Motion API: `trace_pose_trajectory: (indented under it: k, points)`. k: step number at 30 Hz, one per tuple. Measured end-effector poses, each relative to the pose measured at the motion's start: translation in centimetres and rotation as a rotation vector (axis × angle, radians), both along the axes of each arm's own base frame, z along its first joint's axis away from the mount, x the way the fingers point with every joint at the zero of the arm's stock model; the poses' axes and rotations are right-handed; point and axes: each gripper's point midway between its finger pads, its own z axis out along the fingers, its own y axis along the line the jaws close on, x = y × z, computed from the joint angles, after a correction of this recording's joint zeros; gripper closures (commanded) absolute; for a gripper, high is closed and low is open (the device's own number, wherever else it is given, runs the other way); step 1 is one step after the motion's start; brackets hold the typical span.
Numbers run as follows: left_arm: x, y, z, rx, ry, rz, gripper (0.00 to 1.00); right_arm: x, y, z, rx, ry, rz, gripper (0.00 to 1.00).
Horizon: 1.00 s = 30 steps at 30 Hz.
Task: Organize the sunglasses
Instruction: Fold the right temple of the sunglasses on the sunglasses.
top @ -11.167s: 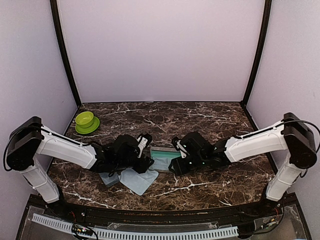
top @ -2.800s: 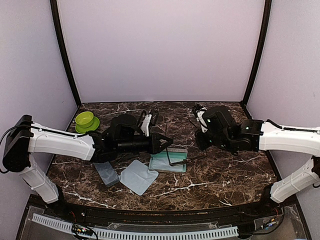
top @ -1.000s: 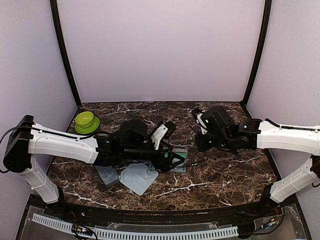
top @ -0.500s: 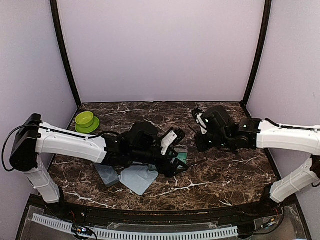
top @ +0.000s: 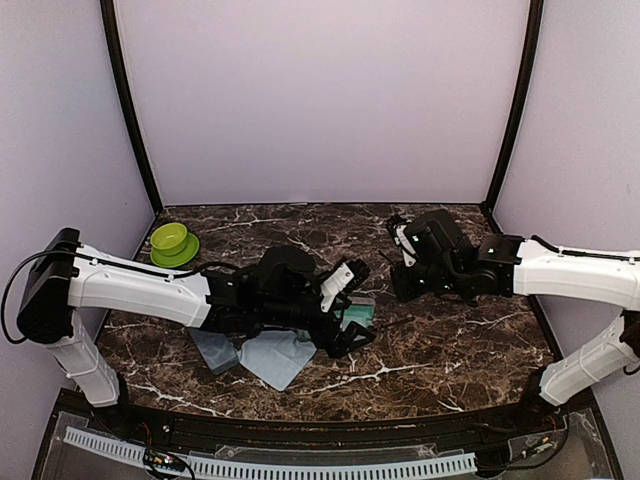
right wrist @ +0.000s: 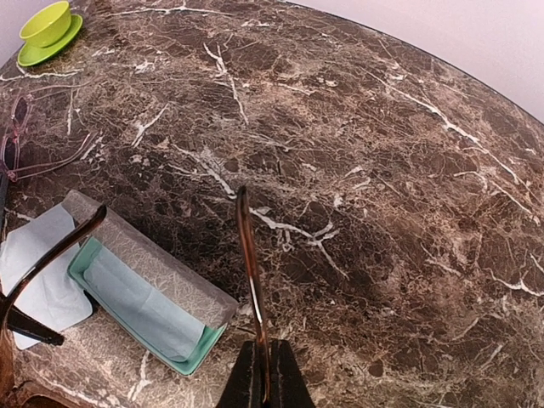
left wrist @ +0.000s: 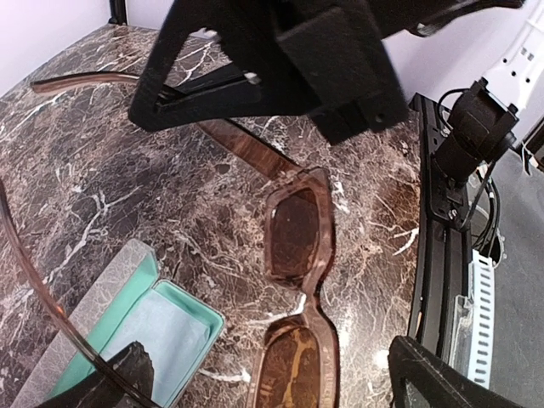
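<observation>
Sunglasses (left wrist: 297, 229) with a brown see-through frame and dark lenses sit just beside the open case (left wrist: 170, 314), arms unfolded, lenses facing up toward the left wrist camera. Right gripper (right wrist: 262, 378) has its fingers pinched tight around the middle of one arm of the glasses. Left gripper (left wrist: 285, 382) is spread wide, one finger on each side of the frame front, neither touching it. Can't tell if the frame rests on the table (right wrist: 382, 170) or hangs just above it. The case is grey outside and teal inside, with a pale sheet lying in it. A pale blue cloth (top: 275, 358) lies near the case on the left arm's side, with a closed grey case (top: 213, 350) just beyond it. A second pair of glasses (right wrist: 17, 149) lies on the marble well apart. A green bowl (right wrist: 47, 24) on a green saucer stands at the far left corner.
</observation>
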Motion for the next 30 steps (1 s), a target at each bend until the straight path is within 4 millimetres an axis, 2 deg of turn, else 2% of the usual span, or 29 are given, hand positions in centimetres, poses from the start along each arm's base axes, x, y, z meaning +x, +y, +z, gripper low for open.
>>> trace_pose_trajectory:
  k: [12, 21, 30]
  points:
    - [-1.7, -0.4, 0.0, 0.04, -0.12, -0.084, 0.03, -0.2, 0.3, -0.1, 0.01, 0.012, 0.015, 1.0]
    - [-2.2, -1.1, -1.2, 0.127, -0.174, -0.127, 0.12, -0.5, 0.6, -0.2, 0.023, 0.03, 0.031, 1.0]
    - [-3.7, -1.3, -2.7, 0.178, -0.19, -0.209, 0.15, -0.5, 0.6, -0.4, 0.031, 0.037, 0.028, 1.0]
